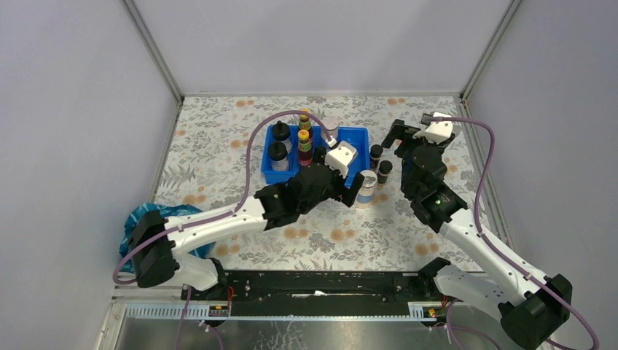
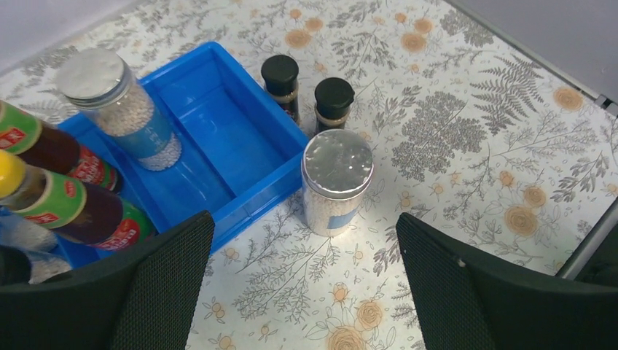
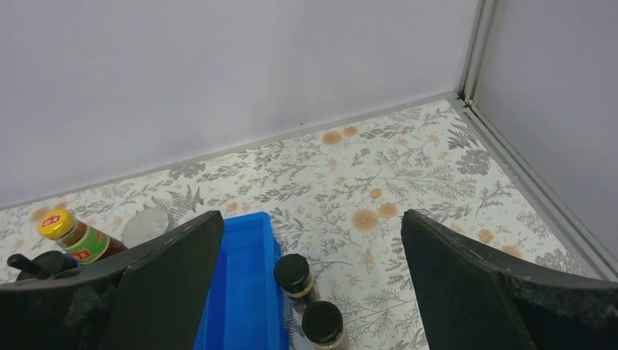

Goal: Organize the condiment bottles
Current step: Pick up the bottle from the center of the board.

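Top view: tray point(image 1: 355, 137) near the worktop's point(image 1: 218, 146) far edge holds five bottles point(image 1: 278, 154); left hand point(image 1: 351, 191) and right hand point(image 1: 409, 128) both apart, empty. Left wrist view: jar point(image 2: 337, 182) upright just outside the tray wall, beside two black-capped bottles point(image 2: 334, 98). Right wrist view: both stand below the fingers point(image 3: 167, 277).

Top external: high, behind the arm bases, tilted down and forward. Whole table point(image 1: 218, 138) in frame; blue tray point(image 1: 286, 175) mid-frame, distant.

Left wrist: close, just in front of the tray's right end, looking steeply down over it. Left fingers point(image 2: 167, 292) frame the bottom edge.

Right wrist: right of the tray, somewhat farther off, shallow angle toward the back wall point(image 3: 218, 73). Right fingers point(image 3: 175, 284) at the bottom corners.

Shared by all three: the tray's right end and the two black-capped bottles point(image 1: 376, 154) just right of it.
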